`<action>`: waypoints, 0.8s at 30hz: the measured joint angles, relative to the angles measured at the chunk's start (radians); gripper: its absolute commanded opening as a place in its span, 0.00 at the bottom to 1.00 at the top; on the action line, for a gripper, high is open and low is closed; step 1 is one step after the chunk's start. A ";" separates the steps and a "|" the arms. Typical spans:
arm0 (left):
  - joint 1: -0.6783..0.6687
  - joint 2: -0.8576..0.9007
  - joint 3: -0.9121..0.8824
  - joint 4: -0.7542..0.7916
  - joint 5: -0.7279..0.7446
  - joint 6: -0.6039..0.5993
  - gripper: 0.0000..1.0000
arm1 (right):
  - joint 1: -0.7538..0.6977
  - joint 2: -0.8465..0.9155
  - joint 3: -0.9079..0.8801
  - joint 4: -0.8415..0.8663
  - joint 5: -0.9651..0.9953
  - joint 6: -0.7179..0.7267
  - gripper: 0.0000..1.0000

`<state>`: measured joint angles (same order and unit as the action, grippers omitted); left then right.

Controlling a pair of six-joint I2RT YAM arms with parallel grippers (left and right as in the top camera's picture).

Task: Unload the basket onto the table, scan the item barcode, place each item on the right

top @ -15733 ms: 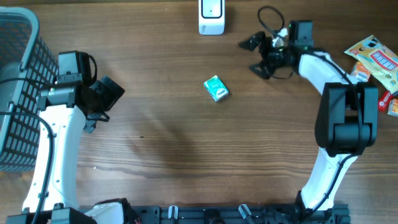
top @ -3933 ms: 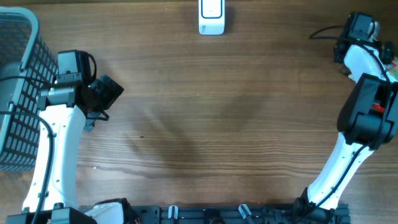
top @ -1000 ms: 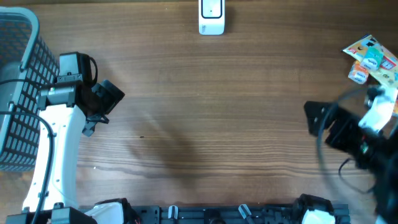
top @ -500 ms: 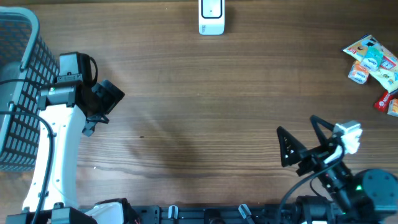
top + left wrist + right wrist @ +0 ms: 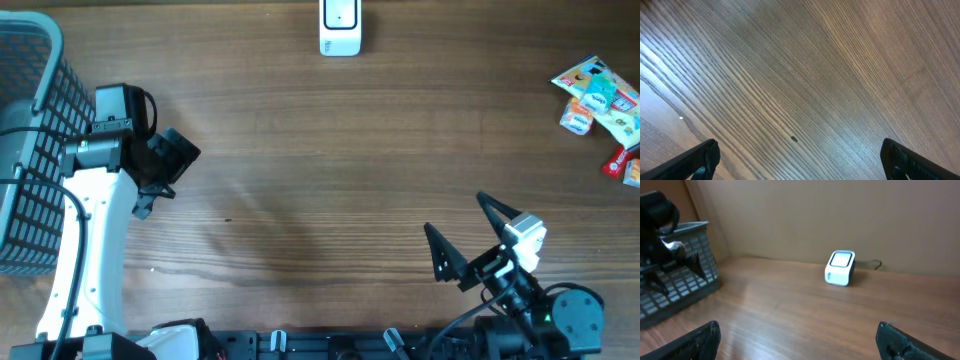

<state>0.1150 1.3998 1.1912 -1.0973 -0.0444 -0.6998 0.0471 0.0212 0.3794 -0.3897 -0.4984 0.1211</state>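
The white barcode scanner (image 5: 340,27) stands at the table's far edge, and the right wrist view also shows the scanner (image 5: 841,268) against the back wall. Several small item packets (image 5: 600,95) lie in a pile at the far right edge. My right gripper (image 5: 462,232) is raised at the front right, far from both. It is open, and in its own view the right gripper (image 5: 797,340) holds nothing. My left gripper (image 5: 160,185) hovers at the left. The left wrist view shows the left gripper (image 5: 799,160) open over bare wood.
A dark mesh basket (image 5: 25,150) stands at the left edge behind the left arm. The right wrist view shows the basket (image 5: 680,275) on the left. A cable runs from the scanner along the back wall.
The right arm has swung from the right side to the front edge, folding in, its gripper still open and empty. The left arm has not moved.
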 measured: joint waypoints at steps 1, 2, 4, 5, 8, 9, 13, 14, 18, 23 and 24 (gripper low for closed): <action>0.000 0.000 0.000 0.000 0.000 0.000 1.00 | 0.000 0.000 -0.010 0.014 0.000 -0.014 1.00; 0.000 0.000 0.000 0.000 0.000 0.000 1.00 | 0.000 0.000 -0.018 0.028 0.000 -0.023 1.00; 0.000 0.000 0.000 0.001 0.000 0.000 1.00 | 0.000 0.000 -0.036 0.069 0.000 -0.040 1.00; 0.000 0.000 0.000 0.000 0.000 0.000 1.00 | 0.000 0.000 -0.044 0.085 0.000 -0.045 1.00; 0.000 0.000 0.000 0.001 0.000 0.000 1.00 | 0.000 -0.001 -0.086 0.154 0.000 -0.065 1.00; 0.000 0.000 0.000 0.000 0.000 0.000 1.00 | 0.000 -0.001 -0.104 0.175 0.001 -0.071 1.00; 0.000 0.000 0.000 0.000 0.000 0.000 1.00 | 0.000 -0.001 -0.169 0.242 0.002 -0.079 0.98; 0.000 0.000 0.000 0.000 0.000 0.000 1.00 | 0.000 -0.001 -0.180 0.250 0.002 -0.080 1.00; 0.000 0.000 0.000 0.000 0.000 0.000 1.00 | 0.014 -0.001 -0.228 0.323 0.011 -0.082 1.00; 0.000 0.000 0.000 0.000 0.000 0.000 1.00 | 0.046 -0.002 -0.266 0.347 0.053 -0.083 1.00; 0.000 0.000 0.000 0.001 0.000 0.000 1.00 | 0.050 -0.002 -0.268 0.348 0.061 -0.083 1.00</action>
<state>0.1150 1.3998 1.1912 -1.0966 -0.0444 -0.6998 0.0975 0.0193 0.1116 -0.0422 -0.4374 0.0383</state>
